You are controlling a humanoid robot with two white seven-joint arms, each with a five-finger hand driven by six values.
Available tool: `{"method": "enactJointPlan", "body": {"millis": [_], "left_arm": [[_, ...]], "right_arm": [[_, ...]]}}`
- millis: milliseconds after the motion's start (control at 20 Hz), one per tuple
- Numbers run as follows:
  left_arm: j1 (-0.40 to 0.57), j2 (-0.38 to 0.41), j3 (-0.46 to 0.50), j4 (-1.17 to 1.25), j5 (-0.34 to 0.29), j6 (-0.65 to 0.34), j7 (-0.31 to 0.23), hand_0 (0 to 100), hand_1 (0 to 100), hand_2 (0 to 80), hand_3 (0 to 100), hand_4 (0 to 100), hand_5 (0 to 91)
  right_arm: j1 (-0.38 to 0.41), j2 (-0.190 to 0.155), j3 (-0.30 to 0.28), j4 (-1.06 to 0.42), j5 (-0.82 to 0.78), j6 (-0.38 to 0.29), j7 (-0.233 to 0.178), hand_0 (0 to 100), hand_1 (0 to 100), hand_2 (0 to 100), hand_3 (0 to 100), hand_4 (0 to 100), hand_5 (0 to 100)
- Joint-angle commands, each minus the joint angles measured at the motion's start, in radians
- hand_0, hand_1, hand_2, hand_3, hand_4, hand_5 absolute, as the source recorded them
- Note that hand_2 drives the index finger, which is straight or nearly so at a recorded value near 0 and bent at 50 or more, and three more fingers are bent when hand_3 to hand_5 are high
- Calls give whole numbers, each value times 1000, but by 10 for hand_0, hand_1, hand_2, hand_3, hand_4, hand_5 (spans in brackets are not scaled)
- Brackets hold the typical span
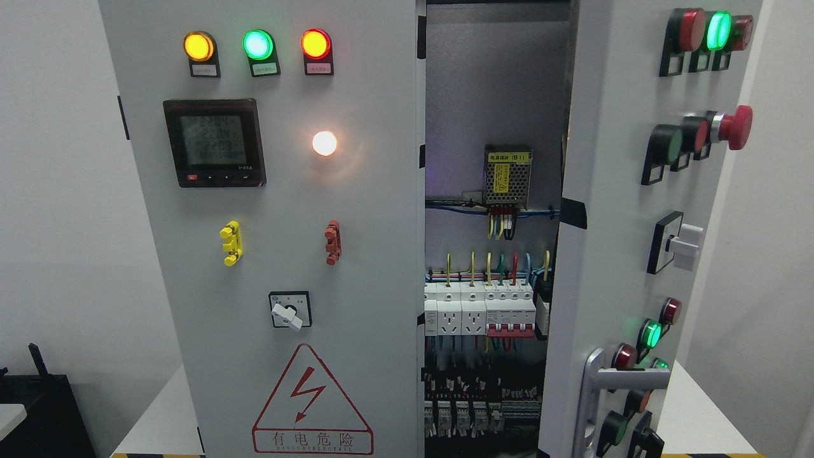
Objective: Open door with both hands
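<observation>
Neither hand shows anywhere in the head view, so whether the fingers are spread, pressed together or pinching anything cannot be told, and places can only be taken from the cabinet's own parts. Largest is the left door (280, 229), shut and facing the camera; the right door (629, 229) stands swung partly open, with the interior (489, 254) of breakers and wiring showing between them. To finish well, I judge one hand should take the metal handle (594, 394) low on the right door and pull along its arc. A warning triangle (311, 401) reads "有电危险"; a small label on the power supply (507, 175) is too small to read.
</observation>
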State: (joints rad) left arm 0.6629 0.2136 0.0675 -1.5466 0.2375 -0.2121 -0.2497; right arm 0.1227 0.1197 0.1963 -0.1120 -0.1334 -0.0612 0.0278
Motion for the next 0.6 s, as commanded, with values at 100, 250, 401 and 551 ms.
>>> {"method": "enactJointPlan", "body": {"millis": [100, 250, 401, 551], "left_arm": [[18, 156, 31, -237, 101, -78, -17, 0, 0, 0, 0, 42, 0], [10, 185, 26, -271, 138, -76, -34, 0, 0, 0, 0, 42, 0], [9, 275, 21, -311, 251, -67, -31, 0, 0, 0, 0, 42, 0], [6, 372, 23, -351, 334, -72, -31, 0, 0, 0, 0, 42, 0]], "right_arm": [[0, 0, 0, 0, 0, 0, -5, 0, 0, 0, 0, 0, 0], [0, 0, 0, 0, 0, 0, -5, 0, 0, 0, 0, 0, 0], [0, 0, 0, 0, 0, 0, -5, 0, 0, 0, 0, 0, 0], [0, 0, 0, 0, 0, 0, -5, 0, 0, 0, 0, 0, 0]]}}
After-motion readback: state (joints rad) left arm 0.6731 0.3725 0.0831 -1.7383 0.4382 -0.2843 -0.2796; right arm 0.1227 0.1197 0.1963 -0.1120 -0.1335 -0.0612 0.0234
